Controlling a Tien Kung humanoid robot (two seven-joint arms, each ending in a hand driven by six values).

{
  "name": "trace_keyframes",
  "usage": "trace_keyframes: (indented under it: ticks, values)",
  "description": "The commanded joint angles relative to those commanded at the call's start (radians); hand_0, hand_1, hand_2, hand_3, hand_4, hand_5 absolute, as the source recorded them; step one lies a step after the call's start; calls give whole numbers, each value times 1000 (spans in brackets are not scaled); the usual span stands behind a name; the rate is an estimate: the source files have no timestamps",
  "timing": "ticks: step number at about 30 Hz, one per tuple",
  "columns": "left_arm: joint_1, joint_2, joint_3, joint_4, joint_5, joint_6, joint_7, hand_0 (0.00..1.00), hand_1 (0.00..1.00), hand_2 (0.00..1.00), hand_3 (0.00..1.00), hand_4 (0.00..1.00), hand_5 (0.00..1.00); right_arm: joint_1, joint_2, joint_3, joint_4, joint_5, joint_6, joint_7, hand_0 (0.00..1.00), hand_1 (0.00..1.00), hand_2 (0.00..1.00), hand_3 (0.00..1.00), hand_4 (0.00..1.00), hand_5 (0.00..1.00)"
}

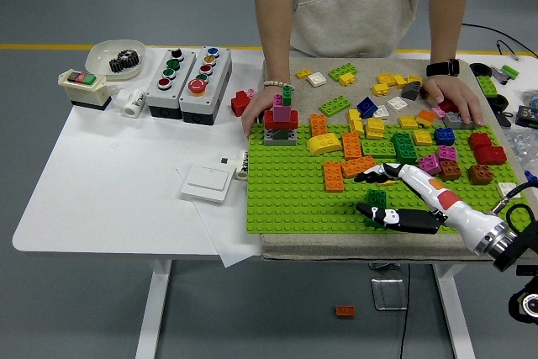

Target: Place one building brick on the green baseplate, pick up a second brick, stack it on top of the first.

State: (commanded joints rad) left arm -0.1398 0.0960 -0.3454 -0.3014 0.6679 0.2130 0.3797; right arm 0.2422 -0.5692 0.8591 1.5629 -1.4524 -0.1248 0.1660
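— From the head view, where does the dark green brick [376,199] sit relative to the right hand [395,195]?

— On the green baseplate [286,199] near its front edge, just right of the fingertips [363,178], thumb beside it. The fingers are spread, gripping nothing.

— And the next brick?

— Loose ones lie farther up the desk [101,174], beyond the hand; only the right arm is in view.

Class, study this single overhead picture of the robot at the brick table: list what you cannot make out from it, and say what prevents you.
- Head view: whether the white robot right hand grips the dark green brick; fingers overlap it.
- Left hand: outside the frame.
- Person's right palm behind the small multicoloured brick tower.
- Stud-level seating of bricks on the green baseplate: too small.
- Floor brick: blurred.
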Motion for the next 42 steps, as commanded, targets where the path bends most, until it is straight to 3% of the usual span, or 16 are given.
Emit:
trace_keyframes:
  ticks: [11, 42]
  values:
    - [-2, 1, -2, 0, 10, -2, 2, 808, 816, 813, 619, 714, 678, 23, 14, -33, -53, -35, 20, -13, 762, 727, 762, 678, 849, 608]
    - [-3, 2, -14, -2, 38, -12, 12, 807, 815, 813, 622, 718, 679, 16, 6, -80, -56, -48, 29, -24, 744, 722, 756, 678, 864, 632]
